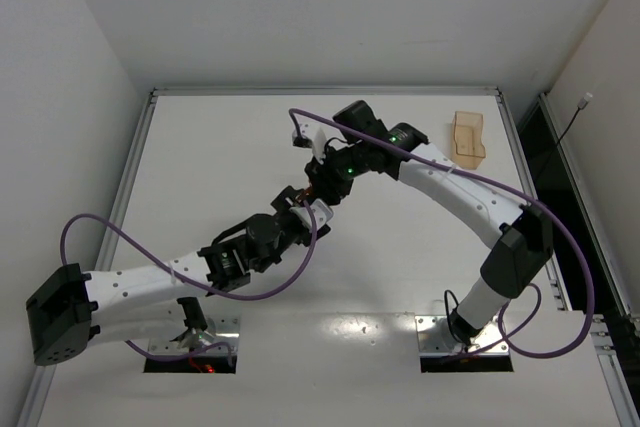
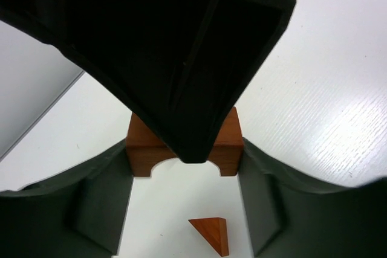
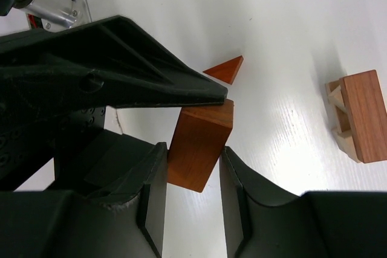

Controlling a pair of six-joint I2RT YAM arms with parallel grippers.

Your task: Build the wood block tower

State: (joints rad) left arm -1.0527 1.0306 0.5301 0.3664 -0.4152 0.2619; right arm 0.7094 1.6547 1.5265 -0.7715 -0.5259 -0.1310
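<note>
Wood block tower [image 3: 357,116] sits out at 3 o'clock in the right wrist view: a reddish-brown block with light tan pieces showing along its 9 o'clock side, standing on the white table [image 2: 314,89], well apart from the action. It does not show from overhead.

Over to the left side now. The left gripper [image 2: 184,149] reaches in from 8 o'clock toward the table centre, jaws opening around the arch block [image 2: 228,140], a reddish-brown piece with a curved notch cut in its lower edge. One pad lies beside each end face, but it is letting go of it. Just below, at 6 o'clock in the left wrist view, a small reddish-brown triangle [image 2: 211,232] lies loose on the table, near the arch block but not touching it.

And the same piece is caught from the other side! The right gripper [image 3: 193,149] comes in from 1 o'clock, jaws drawn close, a pad on either broad face of that arch block; one of its black fingers crosses the front face in the left wrist view. Whether the block rests on the table or hangs clear, I cannot tell.

Far right, at 1 o'clock on the table overhead, lies the flat tan tray [image 1: 467,137].
</note>
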